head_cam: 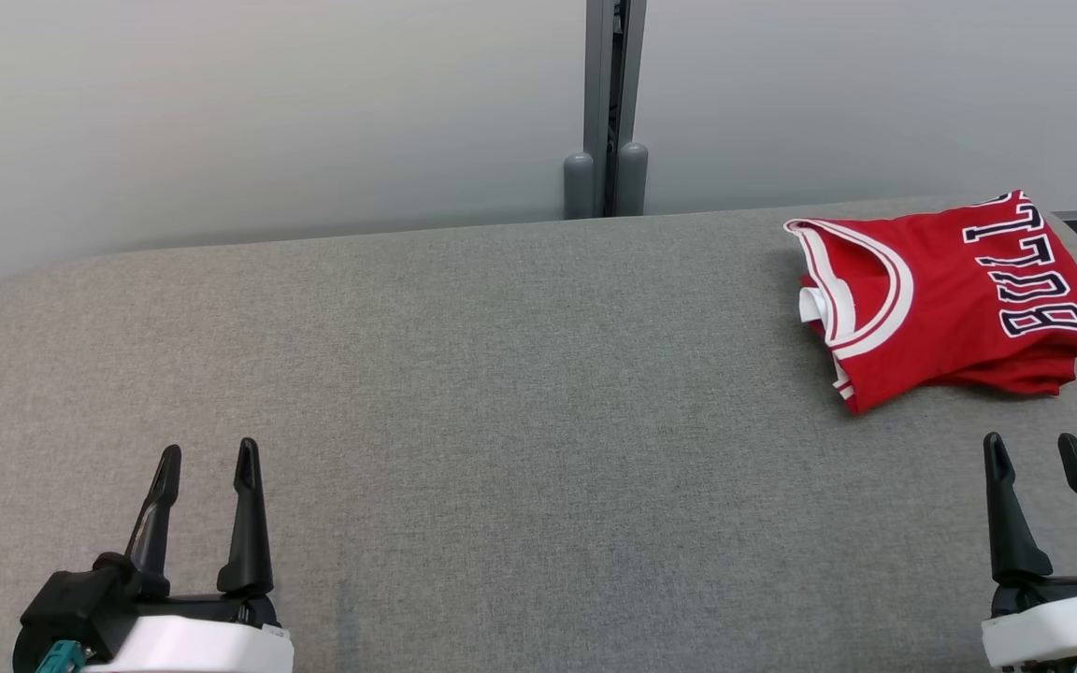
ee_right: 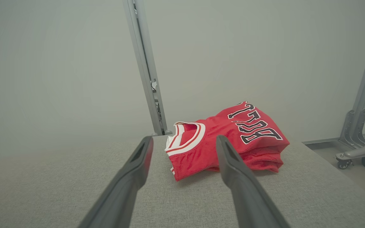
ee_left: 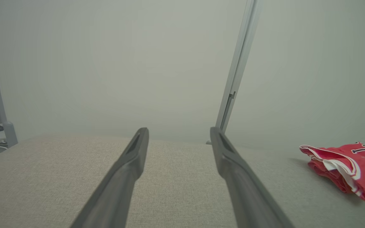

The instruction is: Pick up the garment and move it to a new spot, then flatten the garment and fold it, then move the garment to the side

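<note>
Head view: one folded red jersey (head_cam: 954, 299) lies far right on one grey table (head_cam: 501, 374). The left gripper (head_cam: 207, 458) and right gripper (head_cam: 1031, 444), two in all, hold nothing, fingers spread apart.

Beyond the right gripper (head_cam: 1031, 441), black-fingered with a white housing, the folded mesh jersey (head_cam: 950, 304) is bright red, its neckline banded white and red, its block lettering navy edged white. The padded fabric tabletop (head_cam: 501, 374) beneath that claw is heathered grey. Ahead, the wall panels (head_cam: 221, 112) are pale grey, the metal post (head_cam: 606, 93) darker grey.
</note>
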You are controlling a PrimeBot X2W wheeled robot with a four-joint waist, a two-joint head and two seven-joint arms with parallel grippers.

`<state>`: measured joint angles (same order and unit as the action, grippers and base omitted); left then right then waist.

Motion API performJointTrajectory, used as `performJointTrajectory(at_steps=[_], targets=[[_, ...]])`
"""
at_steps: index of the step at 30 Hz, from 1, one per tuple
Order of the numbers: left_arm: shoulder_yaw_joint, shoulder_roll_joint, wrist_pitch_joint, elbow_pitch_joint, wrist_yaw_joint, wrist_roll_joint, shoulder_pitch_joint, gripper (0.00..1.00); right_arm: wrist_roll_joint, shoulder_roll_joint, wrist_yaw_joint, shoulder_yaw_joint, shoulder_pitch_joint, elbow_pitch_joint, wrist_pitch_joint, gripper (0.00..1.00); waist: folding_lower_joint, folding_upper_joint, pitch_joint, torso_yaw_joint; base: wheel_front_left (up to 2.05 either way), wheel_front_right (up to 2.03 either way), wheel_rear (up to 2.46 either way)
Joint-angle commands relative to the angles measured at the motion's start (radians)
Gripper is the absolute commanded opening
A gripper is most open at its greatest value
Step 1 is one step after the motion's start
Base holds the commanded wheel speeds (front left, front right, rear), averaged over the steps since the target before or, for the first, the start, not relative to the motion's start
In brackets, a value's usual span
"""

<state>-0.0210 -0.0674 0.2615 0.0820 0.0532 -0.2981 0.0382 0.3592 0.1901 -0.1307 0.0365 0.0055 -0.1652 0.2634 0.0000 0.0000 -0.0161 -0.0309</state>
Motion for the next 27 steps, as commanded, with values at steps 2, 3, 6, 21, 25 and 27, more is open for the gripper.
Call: performJointTrajectory(at_steps=[2,3,6,21,25,27], targets=[[-0.011,0.0,0.003,0.006,0.007,0.01,-0.002,1.0,-0.008,-0.004,0.0,0.003,-0.008,0.009,0.002,1.0,0.0,0.0,-0.002,0.002,0.0,0.0,0.0],[-0.014,0.001,0.003,0.007,0.01,0.011,-0.007,1.0,-0.008,-0.002,0.0,-0.001,-0.01,0.007,0.002,1.0,0.0,0.0,-0.002,0.003,0.0,0.0,0.0],[-0.023,0.006,0.003,0.013,0.015,0.011,-0.013,1.0,-0.01,0.002,0.0,-0.004,-0.013,0.006,0.002,1.0,0.0,0.0,0.0,0.005,0.0,0.0,0.0],[-0.03,0.014,0.003,0.065,0.032,0.01,-0.012,1.0,-0.005,0.001,0.0,-0.024,-0.017,0.001,0.002,1.0,0.0,0.0,0.013,0.004,0.0,0.0,0.0],[-0.029,0.015,0.003,0.073,0.034,0.014,-0.012,1.0,-0.003,0.004,0.0,-0.027,-0.015,0.0,0.002,1.0,0.0,0.0,0.015,0.004,0.0,0.0,0.0],[-0.029,0.015,0.003,0.077,0.034,0.015,-0.014,1.0,-0.002,0.005,0.0,-0.028,-0.016,0.001,0.002,1.0,0.0,0.0,0.016,0.005,0.0,0.0,0.0]])
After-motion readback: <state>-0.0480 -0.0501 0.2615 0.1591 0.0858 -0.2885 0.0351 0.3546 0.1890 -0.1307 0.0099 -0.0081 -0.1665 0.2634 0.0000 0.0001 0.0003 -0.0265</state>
